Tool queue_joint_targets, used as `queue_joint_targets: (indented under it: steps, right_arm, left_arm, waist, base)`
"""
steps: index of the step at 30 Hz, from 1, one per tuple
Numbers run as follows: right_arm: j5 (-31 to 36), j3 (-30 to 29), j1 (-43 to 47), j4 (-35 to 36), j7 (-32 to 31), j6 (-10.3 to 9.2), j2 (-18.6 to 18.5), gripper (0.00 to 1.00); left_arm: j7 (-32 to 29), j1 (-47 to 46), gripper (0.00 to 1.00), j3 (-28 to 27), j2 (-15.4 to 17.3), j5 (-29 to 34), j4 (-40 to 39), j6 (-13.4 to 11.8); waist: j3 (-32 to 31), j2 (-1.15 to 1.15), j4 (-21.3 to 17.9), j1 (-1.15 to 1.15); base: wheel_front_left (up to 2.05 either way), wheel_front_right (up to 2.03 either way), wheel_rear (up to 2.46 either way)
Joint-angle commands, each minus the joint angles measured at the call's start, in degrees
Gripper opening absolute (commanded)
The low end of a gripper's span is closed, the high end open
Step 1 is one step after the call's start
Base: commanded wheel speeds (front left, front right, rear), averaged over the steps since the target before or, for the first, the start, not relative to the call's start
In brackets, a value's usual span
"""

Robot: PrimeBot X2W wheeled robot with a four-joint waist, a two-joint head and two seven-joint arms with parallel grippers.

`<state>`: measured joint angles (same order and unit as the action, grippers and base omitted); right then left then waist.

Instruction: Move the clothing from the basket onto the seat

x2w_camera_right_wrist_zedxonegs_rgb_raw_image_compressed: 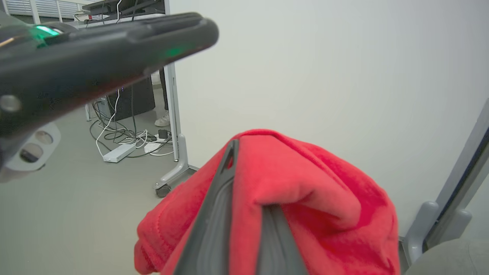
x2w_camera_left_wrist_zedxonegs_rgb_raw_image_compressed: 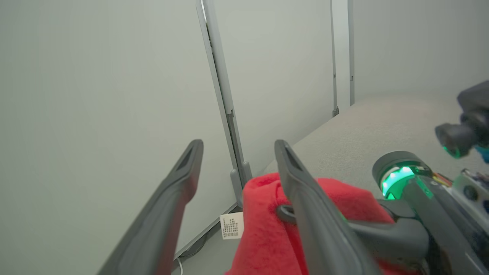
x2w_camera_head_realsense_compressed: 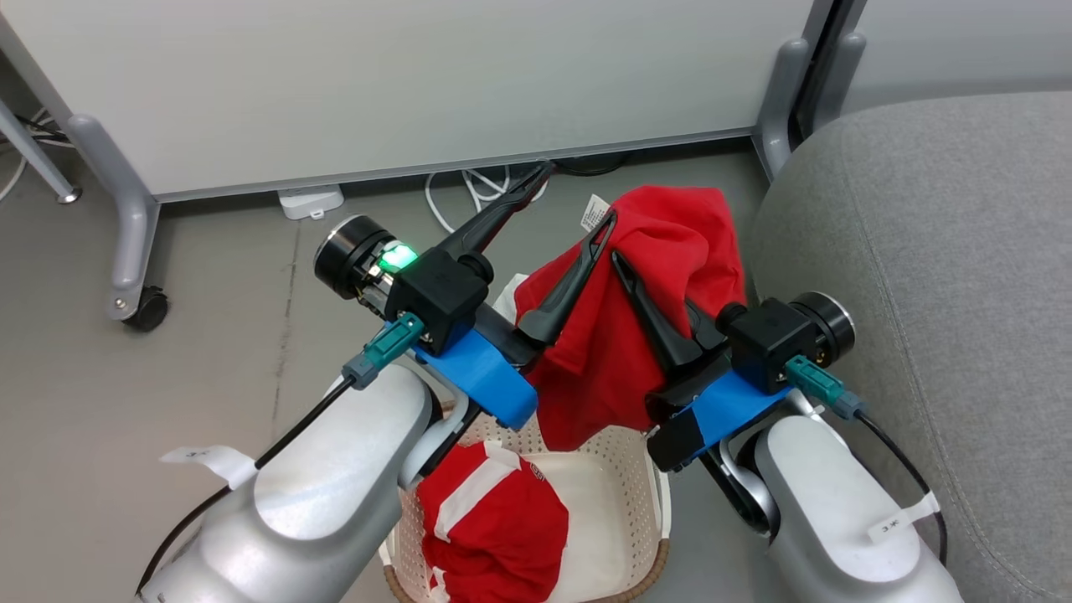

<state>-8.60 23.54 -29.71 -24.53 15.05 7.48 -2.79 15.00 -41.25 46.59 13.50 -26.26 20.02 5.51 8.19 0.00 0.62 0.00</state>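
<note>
While R end effector (x2w_camera_head_realsense_compressed: 620, 261) pinches red garment (x2w_camera_head_realsense_compressed: 682, 239), L end effector (x2w_camera_head_realsense_compressed: 579, 193) splayed — above basket (x2w_camera_head_realsense_compressed: 658, 511).

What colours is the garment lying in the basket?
The garment is red with white stripes, best seen in the head view.

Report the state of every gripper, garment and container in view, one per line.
left gripper: jaws wide open, gripping nothing.
right gripper: jaws shut on the lifted red garment.
lifted red garment: hangs bunched above the basket.
second red garment: lies crumpled inside the basket.
basket: upright on the floor, one garment inside.
seat: no clothing on the visible part.
</note>
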Motion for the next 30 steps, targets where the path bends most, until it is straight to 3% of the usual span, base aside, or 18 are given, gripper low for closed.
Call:
queue_joint_targets:
  steps: [1,30]
  right_arm:
    - [0.51,-0.92,0.75,0.54,0.21,0.03,-0.18,0.00]
    - [4.97,-15.87,6.81,7.37,0.21,0.03,-0.13,0.00]
  left_arm:
    - [0.26,0.65,1.00,0.04,-0.09,-0.09,-0.03,-0.11]
    - [0.26,-0.24,1.00,1.96,0.30,2.03,-0.82,0.55]
  waist:
    - [0.71,0.00,-1.33,0.00]
    - [5.54,0.00,-16.74,0.00]
  base:
    - [0.00,0.00,0.00]
    - [0.00,0.00,0.00]
